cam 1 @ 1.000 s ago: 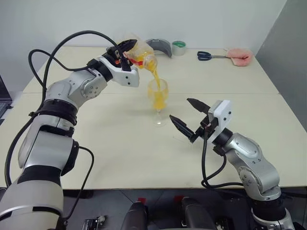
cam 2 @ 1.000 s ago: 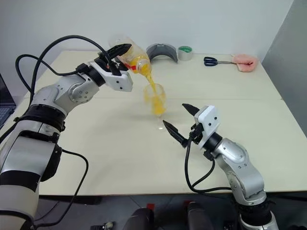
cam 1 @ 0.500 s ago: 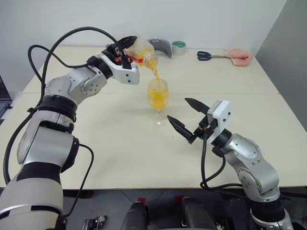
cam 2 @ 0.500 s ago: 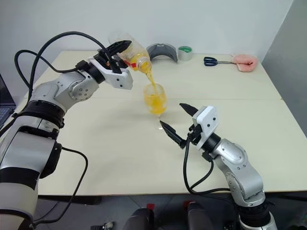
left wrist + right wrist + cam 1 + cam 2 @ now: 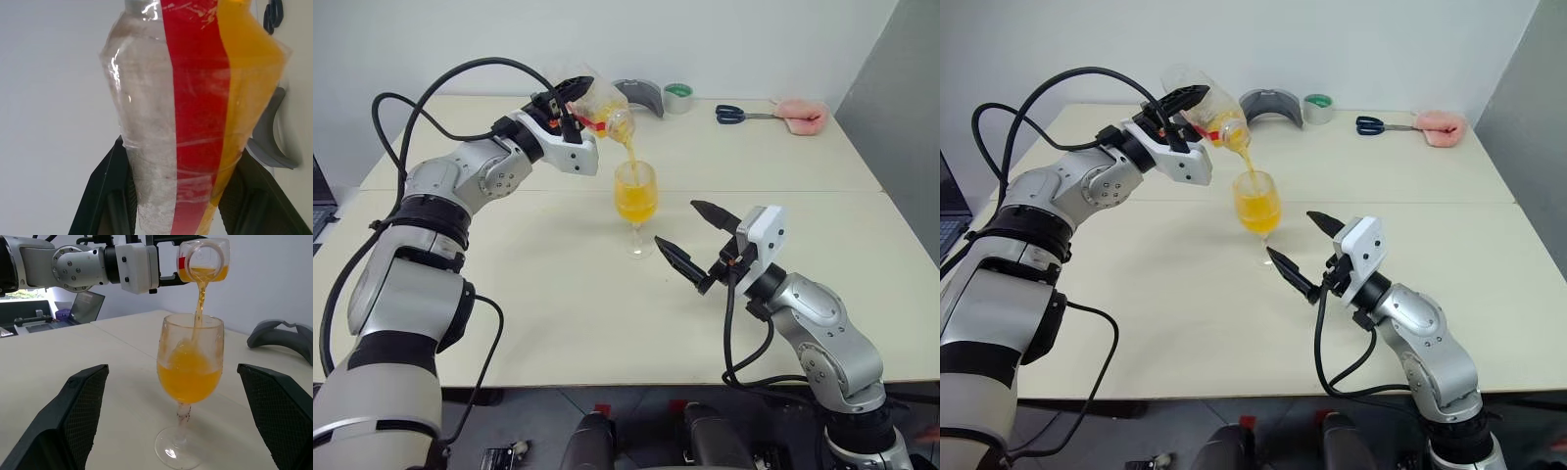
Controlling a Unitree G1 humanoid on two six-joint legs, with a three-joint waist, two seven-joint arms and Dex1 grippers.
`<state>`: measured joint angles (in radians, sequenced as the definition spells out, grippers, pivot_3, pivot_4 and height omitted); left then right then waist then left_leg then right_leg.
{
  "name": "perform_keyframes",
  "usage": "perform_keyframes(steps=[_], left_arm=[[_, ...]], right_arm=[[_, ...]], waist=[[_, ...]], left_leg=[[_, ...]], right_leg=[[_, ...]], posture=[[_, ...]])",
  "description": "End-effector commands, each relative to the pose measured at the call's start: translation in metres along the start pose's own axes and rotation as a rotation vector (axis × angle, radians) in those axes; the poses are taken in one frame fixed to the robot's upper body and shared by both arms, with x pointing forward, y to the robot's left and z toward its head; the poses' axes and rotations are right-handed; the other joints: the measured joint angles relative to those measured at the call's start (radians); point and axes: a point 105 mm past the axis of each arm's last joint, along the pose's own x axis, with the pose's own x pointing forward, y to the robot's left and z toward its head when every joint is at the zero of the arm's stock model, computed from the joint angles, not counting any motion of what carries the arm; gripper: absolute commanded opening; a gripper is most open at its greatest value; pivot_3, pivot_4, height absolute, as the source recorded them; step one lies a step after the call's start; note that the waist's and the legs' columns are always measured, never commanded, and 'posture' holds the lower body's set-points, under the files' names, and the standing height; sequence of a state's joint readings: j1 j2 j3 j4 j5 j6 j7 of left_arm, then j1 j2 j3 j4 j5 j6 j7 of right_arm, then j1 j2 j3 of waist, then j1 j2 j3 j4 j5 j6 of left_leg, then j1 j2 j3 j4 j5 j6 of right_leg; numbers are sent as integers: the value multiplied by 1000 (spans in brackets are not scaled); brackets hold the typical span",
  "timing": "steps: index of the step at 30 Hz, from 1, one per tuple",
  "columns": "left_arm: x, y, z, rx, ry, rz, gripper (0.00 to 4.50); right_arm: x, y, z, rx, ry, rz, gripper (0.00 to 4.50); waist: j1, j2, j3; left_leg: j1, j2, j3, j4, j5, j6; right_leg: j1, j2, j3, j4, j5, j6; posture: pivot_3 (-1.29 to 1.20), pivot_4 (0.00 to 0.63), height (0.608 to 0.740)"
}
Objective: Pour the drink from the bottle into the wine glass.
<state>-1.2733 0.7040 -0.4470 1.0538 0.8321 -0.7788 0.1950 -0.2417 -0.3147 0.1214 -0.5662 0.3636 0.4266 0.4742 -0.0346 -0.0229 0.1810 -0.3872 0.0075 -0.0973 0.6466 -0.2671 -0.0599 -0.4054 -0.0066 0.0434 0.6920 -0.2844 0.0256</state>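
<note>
Over the table's middle, juice ran from bottle into glass.

At about ten o'clock above the glass (image 5: 635,208), the left gripper (image 5: 570,101) was clamped on the bottle (image 5: 600,106), tilted mouth-down, and a thin stream of drink (image 5: 199,303) fell into the bowl, roughly half full. The glass stood upright on the table (image 5: 558,304). At four o'clock from its foot, just beside it, the right gripper (image 5: 690,238) hung with fingers spread wide, holding nothing. Scissors (image 5: 740,115) lay far off at one o'clock.
</note>
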Motion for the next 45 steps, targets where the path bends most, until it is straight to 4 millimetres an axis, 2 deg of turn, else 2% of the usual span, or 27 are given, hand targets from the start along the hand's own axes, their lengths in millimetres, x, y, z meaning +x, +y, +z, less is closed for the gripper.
perform_keyframes(steps=[1,19,27,38,42,45], left_arm=[[2,25,-1,33,-15,70,1723],[3,23,3,27,-31,70,1723],[3,15,2,-82,-5,67,1723],[3,1,9,-523,48,67,1723],[-5,4,-8,-838,182,131,1723],[-25,-5,-25,-1076,318,155,1713]], right_arm=[[-1,5,10,-27,-33,16,4500],[-1,7,9,-23,-27,25,4500],[0,8,9,-22,-29,25,4500],[3,8,12,-25,-44,32,4500],[4,7,17,-33,-55,45,4500],[5,15,17,-36,-8,136,4500]], waist=[[0,0,0],[0,0,0],[0,0,0],[-2,0,0],[-10,0,0],[-25,0,0]], left_leg=[[0,0,0,0,0,0],[0,0,0,0,0,0],[0,0,0,0,0,0],[1,0,0,1,1,-2],[1,0,0,2,1,-2],[1,1,0,2,1,-1]], right_leg=[[0,0,0,0,0,0],[0,0,0,0,0,0],[0,0,0,1,0,0],[0,-1,0,3,0,0],[0,-1,0,4,0,0],[0,0,0,5,0,0]], posture=[[0,150,740],[0,150,740],[0,150,740],[0,150,740],[0,150,740],[0,150,740]])
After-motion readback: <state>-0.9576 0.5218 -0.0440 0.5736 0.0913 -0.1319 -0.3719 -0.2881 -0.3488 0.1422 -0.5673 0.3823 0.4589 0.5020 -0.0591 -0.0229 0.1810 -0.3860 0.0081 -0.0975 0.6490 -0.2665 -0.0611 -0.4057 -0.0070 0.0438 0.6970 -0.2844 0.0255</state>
